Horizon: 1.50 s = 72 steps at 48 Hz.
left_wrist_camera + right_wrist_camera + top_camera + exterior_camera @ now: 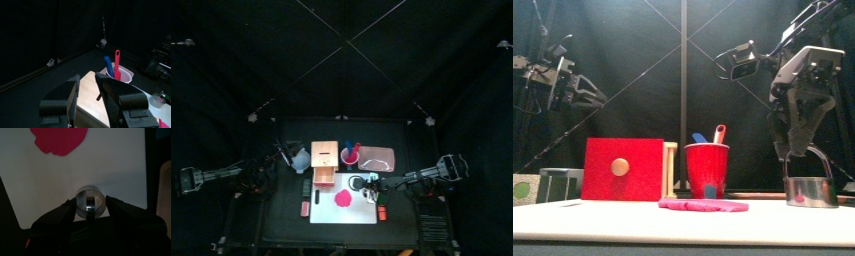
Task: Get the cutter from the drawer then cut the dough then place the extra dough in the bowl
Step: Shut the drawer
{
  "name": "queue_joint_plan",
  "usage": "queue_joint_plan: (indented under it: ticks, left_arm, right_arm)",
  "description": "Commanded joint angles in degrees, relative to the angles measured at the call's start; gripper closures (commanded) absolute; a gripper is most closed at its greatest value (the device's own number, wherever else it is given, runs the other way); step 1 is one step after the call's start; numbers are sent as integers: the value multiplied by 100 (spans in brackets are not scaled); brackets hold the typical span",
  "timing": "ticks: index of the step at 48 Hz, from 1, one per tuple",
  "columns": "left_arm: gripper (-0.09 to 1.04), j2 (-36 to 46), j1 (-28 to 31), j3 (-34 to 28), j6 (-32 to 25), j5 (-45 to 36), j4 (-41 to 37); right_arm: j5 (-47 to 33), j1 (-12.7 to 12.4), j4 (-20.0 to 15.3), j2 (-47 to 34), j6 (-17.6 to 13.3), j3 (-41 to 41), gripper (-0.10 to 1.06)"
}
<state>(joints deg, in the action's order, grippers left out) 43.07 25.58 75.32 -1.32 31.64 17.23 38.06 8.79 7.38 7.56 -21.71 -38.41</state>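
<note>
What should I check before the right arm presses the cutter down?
1. Cutter gripped: not ok. The right gripper fingers are open around its wire handle.
2. Cutter above dough: not ok. It is on bare white cutting board, to one side of the dough.
3. Dough flat on the board: ok.
4. Left gripper out of the way: ok. It is open over the wooden box, off the board.
5. Red cup clear of the path: ok. It stands behind the board.
6. Bowl empty: cannot tell. Its inside is not visible.
</note>
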Motion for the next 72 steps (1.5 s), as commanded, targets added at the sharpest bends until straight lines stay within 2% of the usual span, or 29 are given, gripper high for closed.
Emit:
queue_joint_plan:
  ticks: [1,6,11,15,21,25,32,37,46,52,62,68,72]
  left_arm:
    - [22,-18,18,-105,0,18,-18]
    - [22,-97,9,-264,-9,-246,-26]
    - [22,-387,88,-756,0,-1283,-202]
    - [23,-694,149,-1239,-18,-2101,-308]
    - [25,-1090,308,-1881,-26,-2839,-817]
    - [30,-1301,404,-2276,-26,-3226,-1178]
    - [50,-1582,422,-2892,-44,-4017,-1582]
    - [59,-1696,439,-3146,-44,-4307,-2048]
    - [62,-1881,483,-3665,-53,-4992,-2593]
    - [63,-2188,448,-4157,-79,-5599,-2716]
    - [64,-3032,431,-4860,-563,-6363,-2698]
    - [74,-3595,501,-5300,-1195,-6653,-2487]
    - [80,-4017,650,-5581,-1819,-6882,-2127]
  right_arm:
    - [-44,9,88,149,0,290,11]
    - [-202,0,352,132,18,536,11]
    - [-650,-26,791,62,9,703,11]
    - [-976,-44,914,-35,9,809,13]
    - [-1354,-53,888,-281,18,940,24]
    - [-1503,-44,879,-501,18,1055,37]
    - [-1661,-9,800,-844,9,1274,53]
    - [-1854,9,686,-1055,26,1433,60]
    - [-1925,18,598,-1274,0,1687,73]
    - [-1942,18,413,-1494,18,1925,83]
    - [-1934,9,404,-1731,26,2127,84]
    - [-1942,26,378,-1837,18,2206,84]
    - [-1942,53,334,-1934,18,2312,84]
